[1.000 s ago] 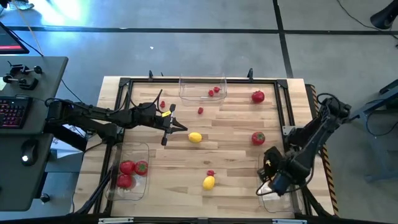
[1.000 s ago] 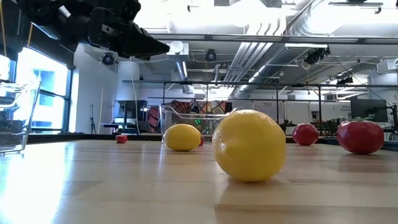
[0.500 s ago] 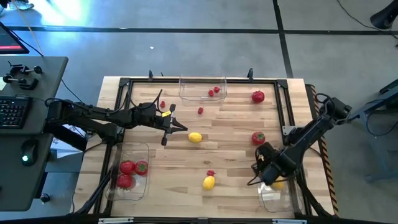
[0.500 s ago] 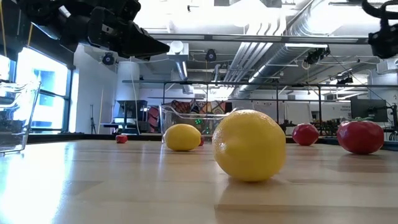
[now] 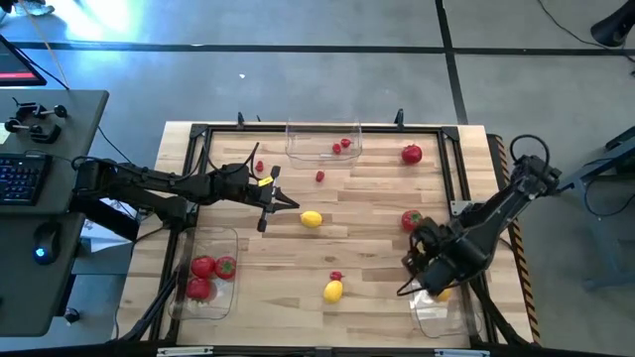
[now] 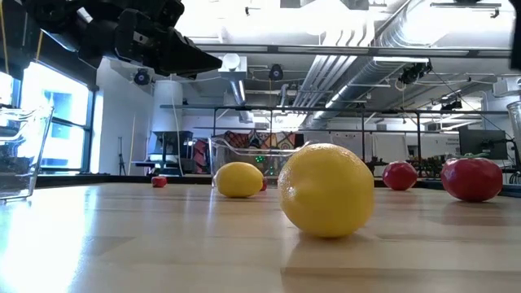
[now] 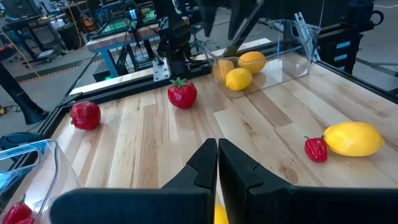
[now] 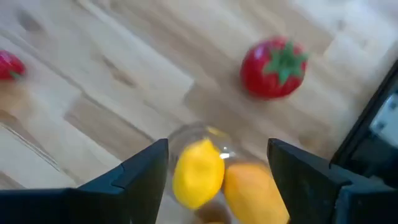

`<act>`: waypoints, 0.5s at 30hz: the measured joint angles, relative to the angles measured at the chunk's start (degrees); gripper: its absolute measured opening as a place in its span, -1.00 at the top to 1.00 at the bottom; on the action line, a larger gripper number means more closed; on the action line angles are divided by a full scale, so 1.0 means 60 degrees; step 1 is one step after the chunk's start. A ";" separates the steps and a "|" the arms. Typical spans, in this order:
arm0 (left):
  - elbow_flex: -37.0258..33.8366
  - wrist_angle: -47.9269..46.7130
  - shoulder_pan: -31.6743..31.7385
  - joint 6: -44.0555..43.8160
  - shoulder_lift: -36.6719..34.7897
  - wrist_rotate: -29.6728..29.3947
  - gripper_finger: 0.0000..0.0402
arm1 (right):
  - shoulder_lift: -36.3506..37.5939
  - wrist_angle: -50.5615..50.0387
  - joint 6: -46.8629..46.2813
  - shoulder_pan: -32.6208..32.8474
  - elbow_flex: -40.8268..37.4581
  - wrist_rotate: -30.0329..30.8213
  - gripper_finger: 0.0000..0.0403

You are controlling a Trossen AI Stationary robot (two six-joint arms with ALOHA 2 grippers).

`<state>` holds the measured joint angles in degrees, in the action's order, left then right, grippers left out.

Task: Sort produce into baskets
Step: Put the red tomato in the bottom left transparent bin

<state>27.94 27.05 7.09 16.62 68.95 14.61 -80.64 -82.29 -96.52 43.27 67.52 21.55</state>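
The right pincer [image 5: 425,280] hangs open above a clear bin [image 5: 444,309] holding 3 fruits [image 8: 198,172] at the desk's [image 5: 367,238] corner, while the left pincer [image 7: 217,163], closed and empty, waits mid-desk.

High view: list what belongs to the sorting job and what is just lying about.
Job: lemons, tomatoes, berries, three clear bins, right gripper, left gripper.

Lying about: keyboard, mouse, side desk.
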 joint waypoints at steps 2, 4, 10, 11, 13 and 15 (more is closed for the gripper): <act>0.0000 -0.0004 0.0000 0.0000 0.0000 0.0000 0.99 | 0.0003 -0.0253 0.0317 -0.0125 0.0300 0.0493 -0.32; 0.0000 -0.0015 0.0000 0.0004 0.0000 0.0000 0.99 | 0.0007 -0.0407 0.0896 -0.0383 0.0380 0.1033 -0.32; 0.0000 -0.0015 0.0000 0.0004 0.0003 0.0000 0.99 | 0.0214 -0.0489 0.2919 -0.2314 -0.0399 0.1579 -0.27; 0.0000 -0.0015 0.0000 0.0004 0.0000 0.0000 0.99 | 0.0397 -0.0106 0.3450 -0.2750 -0.0662 0.1584 -0.24; 0.0000 -0.0011 -0.0001 0.0004 0.0001 0.0000 0.99 | 0.0891 0.0999 0.4642 -0.3677 -0.1284 0.1537 -0.18; 0.0000 0.0018 -0.0002 0.0005 0.0002 0.0000 0.99 | 0.1437 0.2454 0.6017 -0.4614 -0.1956 0.1314 -0.11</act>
<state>27.94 27.15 7.08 16.65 68.96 14.61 -72.02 -67.57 -60.42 15.59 55.78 29.43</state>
